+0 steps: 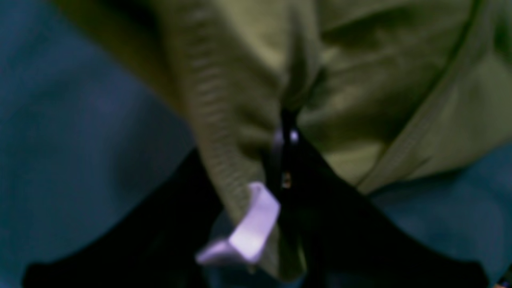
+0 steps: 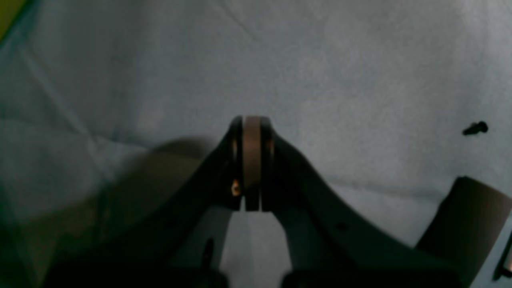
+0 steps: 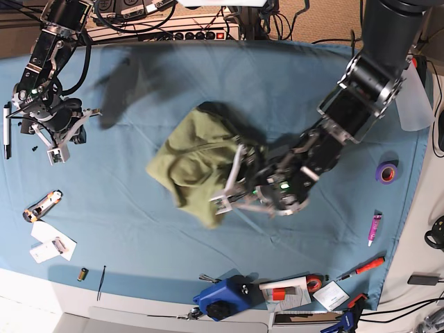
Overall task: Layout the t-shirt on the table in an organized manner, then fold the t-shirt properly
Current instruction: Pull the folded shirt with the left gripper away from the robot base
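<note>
The t-shirt (image 3: 198,161) lies crumpled in a loose heap near the middle of the worktop (image 3: 139,236), which is draped in light-blue cloth. The left gripper (image 3: 232,182) reaches into the heap from the side nearer the base view's right. In the left wrist view its jaws stand almost together with olive fabric (image 1: 248,80) bunched between them: a ribbed band (image 1: 208,104) of the shirt runs down past the jaws on their left side, and a small white tag (image 1: 250,228) hangs just beside and below them. More folds of the shirt spread above and to the right of the jaws, with a seam running diagonally toward the blue cloth. The view is blurred, so which part of the garment is pinched cannot be told for sure, though the ribbing and the tag point to the neck.

The right gripper (image 3: 59,142) is well apart from the shirt, near the worktop's edge on the base view's left. In the right wrist view its jaws (image 2: 252,160) are pressed together with nothing between them, above bare cloth; only a sliver of olive shows in that view's top left corner. A small black screw (image 2: 476,128) lies on the cloth to the side of those jaws, clear of them.
</note>
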Controlling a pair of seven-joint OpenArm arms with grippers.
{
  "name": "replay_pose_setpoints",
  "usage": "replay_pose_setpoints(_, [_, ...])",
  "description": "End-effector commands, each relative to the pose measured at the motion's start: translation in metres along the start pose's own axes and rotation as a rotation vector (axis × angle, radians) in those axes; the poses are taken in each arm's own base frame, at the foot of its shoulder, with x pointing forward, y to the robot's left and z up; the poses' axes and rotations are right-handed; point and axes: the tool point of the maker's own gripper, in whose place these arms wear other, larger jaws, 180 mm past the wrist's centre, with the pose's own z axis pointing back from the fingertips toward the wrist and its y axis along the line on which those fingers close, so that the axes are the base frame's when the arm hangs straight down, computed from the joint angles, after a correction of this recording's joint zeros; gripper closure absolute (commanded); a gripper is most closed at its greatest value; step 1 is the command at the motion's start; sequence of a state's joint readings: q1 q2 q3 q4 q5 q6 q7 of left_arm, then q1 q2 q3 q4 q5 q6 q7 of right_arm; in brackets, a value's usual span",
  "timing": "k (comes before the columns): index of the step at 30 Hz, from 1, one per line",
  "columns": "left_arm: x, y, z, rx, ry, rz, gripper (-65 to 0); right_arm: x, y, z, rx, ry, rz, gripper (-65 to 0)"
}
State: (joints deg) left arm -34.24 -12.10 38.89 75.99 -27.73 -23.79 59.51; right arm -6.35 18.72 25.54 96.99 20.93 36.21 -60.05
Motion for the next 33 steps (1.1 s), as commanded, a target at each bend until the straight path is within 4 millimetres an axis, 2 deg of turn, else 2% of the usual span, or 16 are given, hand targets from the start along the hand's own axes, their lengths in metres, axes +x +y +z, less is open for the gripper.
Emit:
replay_pose_setpoints(1, [0.032, 0.014, 0.013, 0.049, -0.074, -0.028, 0.0, 0.013, -0.008, 0.005, -0.018, -0.039, 0.011, 0.0])
replay_pose_setpoints(4, [0.057, 0.017, 0.015, 0.102, -0.115, -0.079, 0.0, 0.013, -0.008, 0.005, -0.018, -0.036, 0.011, 0.0])
replay_pose_setpoints(8, [0.078, 0.007, 0.01, 0.116, -0.142, -0.134, 0.0, 0.013, -0.008, 0.005, -0.017, -0.036, 0.011, 0.0])
replay_pose_setpoints(15, [0.08, -0.013, -0.026, 0.05, -0.09, -0.147, 0.0, 0.013, -0.007, 0.005, -0.014, -0.038, 0.008, 0.0])
replay_pose_setpoints(19, [0.078, -0.01, -0.037, 0.084, -0.073, -0.137, 0.0, 0.013, -0.007, 0.005, -0.013, -0.038, 0.008, 0.0])
replay_pose_setpoints(23, [0.09, 0.001, -0.035, 0.145, -0.128, -0.159, 0.0, 0.013, -0.006, 0.005, -0.013, -0.039, 0.008, 0.0])
replay_pose_setpoints(26, [0.108, 0.005, -0.03, 0.172, -0.212, -0.195, -17.8, 0.014, -0.005, 0.005, -0.007, -0.044, 0.004, 0.0])
replay_pose_setpoints(28, [0.12, 0.008, -0.025, 0.193, -0.272, -0.198, -25.8, 0.016, -0.004, 0.005, 0.003, -0.052, -0.002, 0.0])
replay_pose_setpoints(33, [0.135, 0.031, -0.013, 0.304, -0.333, -0.113, -27.1, 0.016, -0.003, 0.005, 0.004, -0.054, -0.003, 0.0])
